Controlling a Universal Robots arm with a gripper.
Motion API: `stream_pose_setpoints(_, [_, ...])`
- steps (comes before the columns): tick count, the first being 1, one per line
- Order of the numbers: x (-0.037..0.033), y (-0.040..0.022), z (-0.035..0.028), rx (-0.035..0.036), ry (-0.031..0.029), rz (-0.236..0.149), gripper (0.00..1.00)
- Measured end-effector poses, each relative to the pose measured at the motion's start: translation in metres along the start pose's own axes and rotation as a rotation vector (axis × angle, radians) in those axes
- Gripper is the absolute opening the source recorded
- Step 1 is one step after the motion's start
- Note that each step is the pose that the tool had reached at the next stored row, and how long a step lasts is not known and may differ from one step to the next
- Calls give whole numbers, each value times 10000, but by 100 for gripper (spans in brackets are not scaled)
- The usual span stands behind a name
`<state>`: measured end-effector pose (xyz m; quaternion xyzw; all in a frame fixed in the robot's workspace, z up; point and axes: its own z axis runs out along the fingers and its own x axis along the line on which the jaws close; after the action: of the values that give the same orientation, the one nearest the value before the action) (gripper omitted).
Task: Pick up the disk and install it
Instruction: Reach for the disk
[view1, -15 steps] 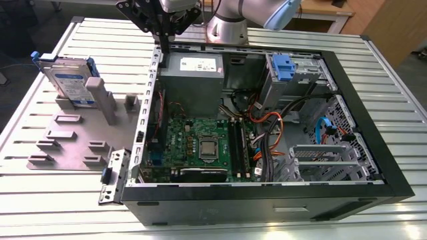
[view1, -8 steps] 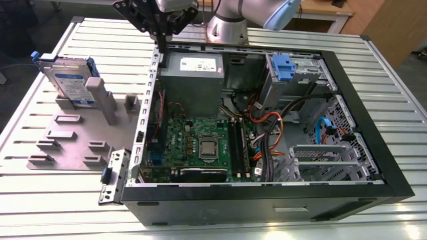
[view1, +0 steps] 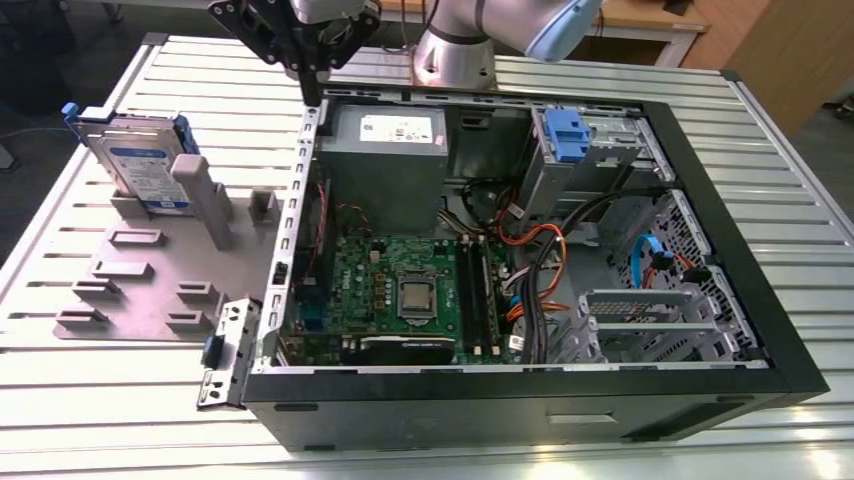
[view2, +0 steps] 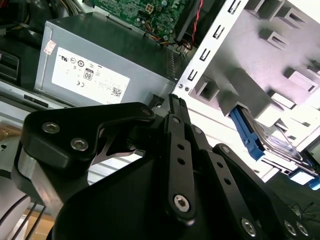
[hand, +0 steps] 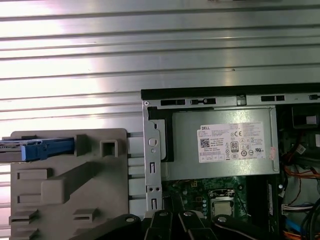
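One disk (view1: 134, 160), silver with a white-and-blue label in a blue carrier, is standing upright in a slot of a grey fixture plate (view1: 140, 290) at the exterior view's left, with nothing touching it.

One tool (view1: 311, 92) is hanging to the disk's right and well apart from it, above the far rim of the open computer case (view1: 747, 300). Its fingers are pressing together and gripping nothing.

One grey power supply (view1: 387, 140) is sitting just inside that rim, with a green motherboard (view1: 400, 290) beside it.

Several orange and black cables (view1: 534, 250) are trailing between the motherboard and the drive cage, where a blue tab (view1: 567, 135) is showing.

One slatted metal worktop (view1: 781, 170) is carrying everything.

Hazards, as judged:
- With its fingers together, the tool would be knocking the upright disk over rather than straddling it.
- An off-square pull would be jamming the carrier in its slot.
- The case rim is lying close under the tool, so a low sideways pass would be striking it.
- Loose cables would be snagging a carried disk near the cage.
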<state>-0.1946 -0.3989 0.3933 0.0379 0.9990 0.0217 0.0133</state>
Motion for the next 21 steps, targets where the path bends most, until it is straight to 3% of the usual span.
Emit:
stream_pose_setpoints(15, [44, -4, -1, 0, 0, 1, 11])
stream_pose_setpoints(21, [167, -13, -3, 1, 1, 0, 11])
